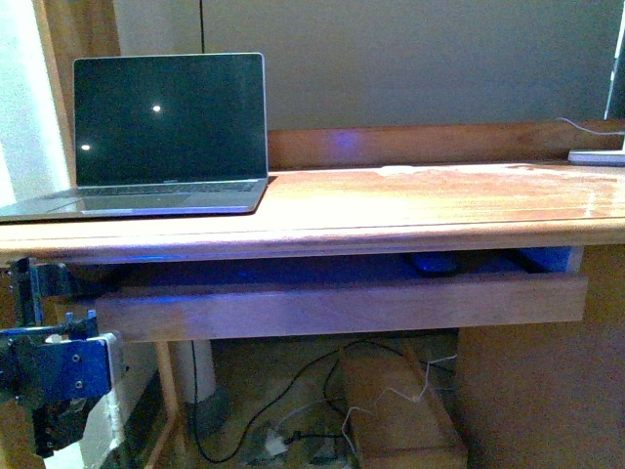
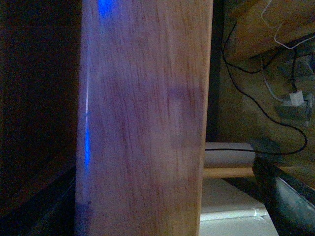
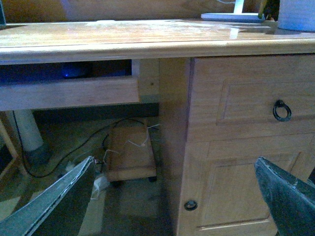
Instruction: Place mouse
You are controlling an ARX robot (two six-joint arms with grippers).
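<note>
While dark matte oval mouse (image 1: 433, 262) lies in wooden drawer (image 1: 342, 303) — right gripper (image 3: 174, 162) spread wide, empty; left gripper (image 2: 167, 216) state untellable.

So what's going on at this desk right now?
A two-armed robot faces a wooden desk, tasked with placing a mouse. The dark mouse lies in the pushed-in tray under the desktop, and nothing is holding it. The right gripper is open and empty, facing the desk's cupboard side. The left arm sits low by the tray's left end; whether its gripper is open cannot be told.
</note>
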